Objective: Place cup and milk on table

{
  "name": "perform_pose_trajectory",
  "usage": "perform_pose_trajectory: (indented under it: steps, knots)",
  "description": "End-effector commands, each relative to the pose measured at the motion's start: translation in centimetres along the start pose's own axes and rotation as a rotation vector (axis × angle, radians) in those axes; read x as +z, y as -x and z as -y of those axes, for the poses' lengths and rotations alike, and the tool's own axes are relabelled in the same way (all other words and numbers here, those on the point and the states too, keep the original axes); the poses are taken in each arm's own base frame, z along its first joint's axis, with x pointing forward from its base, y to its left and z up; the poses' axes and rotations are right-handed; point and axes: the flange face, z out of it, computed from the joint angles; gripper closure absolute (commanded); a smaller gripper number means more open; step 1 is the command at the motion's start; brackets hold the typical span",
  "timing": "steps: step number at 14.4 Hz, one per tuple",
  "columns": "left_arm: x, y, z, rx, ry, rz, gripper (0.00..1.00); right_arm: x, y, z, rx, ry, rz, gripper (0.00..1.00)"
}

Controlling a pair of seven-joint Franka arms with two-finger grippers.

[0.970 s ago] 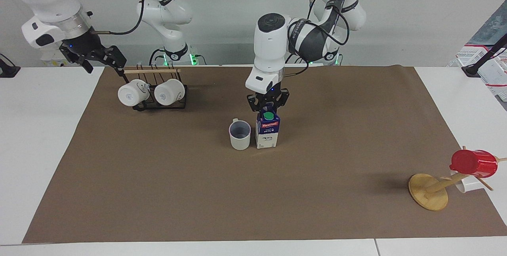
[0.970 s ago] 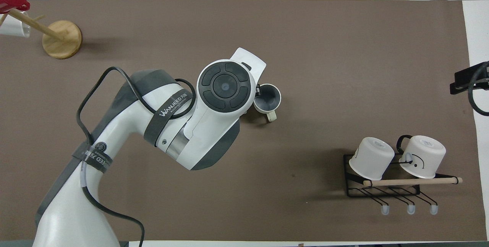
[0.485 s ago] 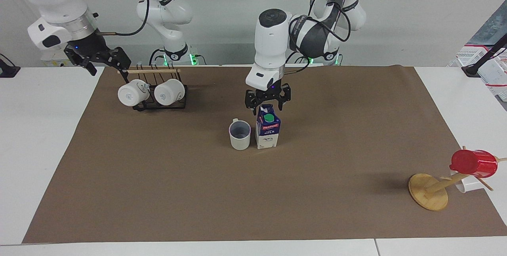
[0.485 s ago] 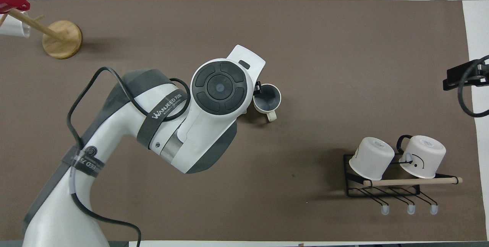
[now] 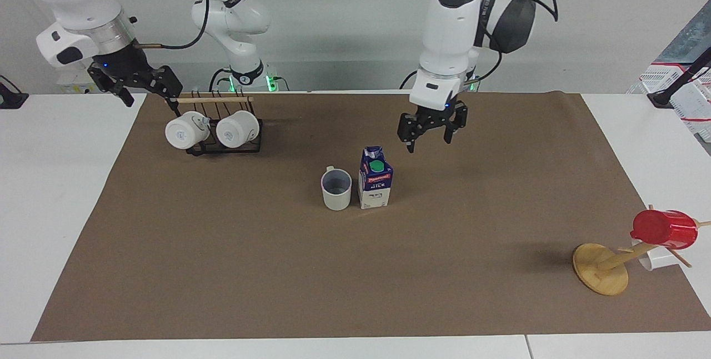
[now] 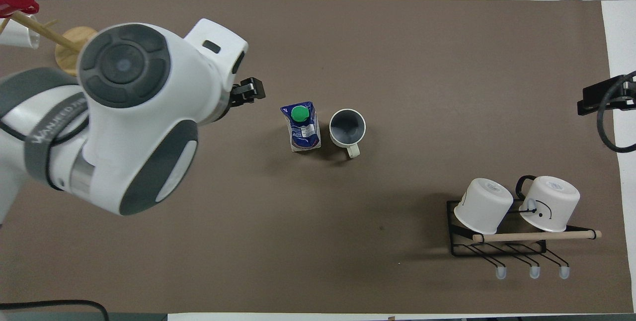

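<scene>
White tabletop (image 5: 55,192) w/ big brown paper sheet (image 5: 278,270) over most of it; pale wall past the robots' end, white crates at the left arm's end of the room. Nearest robots: black wire rack (image 5: 225,145) w/ wood rod, toward right arm's end, two white mugs (image 5: 214,130) tipped on it. Right tool (image 5: 145,88) hangs over the paper's edge by the rack, fingers spread, nothing in it; that arm waits. Left tool (image 5: 429,134) up in the air over bare paper beside the milk, toward left arm's end, fingers apart, holding nothing, clear of the carton. Mid-sheet: milk (image 5: 375,178) upright on the paper, green cap up; cup (image 5: 336,188) upright just beside it on the right arm's side, small gap, handle toward robots. Farthest, at left arm's end: wood mug tree (image 5: 602,268) leaning, red cup (image 5: 664,229) on one peg, white cup (image 5: 658,259) on another.
</scene>
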Motion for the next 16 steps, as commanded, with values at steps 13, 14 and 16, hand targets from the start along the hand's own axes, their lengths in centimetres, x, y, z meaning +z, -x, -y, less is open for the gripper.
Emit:
perform_pose_trajectory:
  steps: [13,14,16]
  knots:
    - [-8.1,-7.6,25.8,0.239,0.054,0.116,0.00,-0.3,0.5,0.4,-0.018,0.017,-0.013,0.00]
    - [-8.2,-7.4,25.9,0.240,0.050,0.130,0.00,-0.3,0.5,0.4,-0.018,0.017,-0.013,0.00]
    - [-8.4,-8.0,25.9,0.237,0.050,0.160,0.00,-0.3,0.4,0.4,-0.019,0.018,-0.017,0.00]
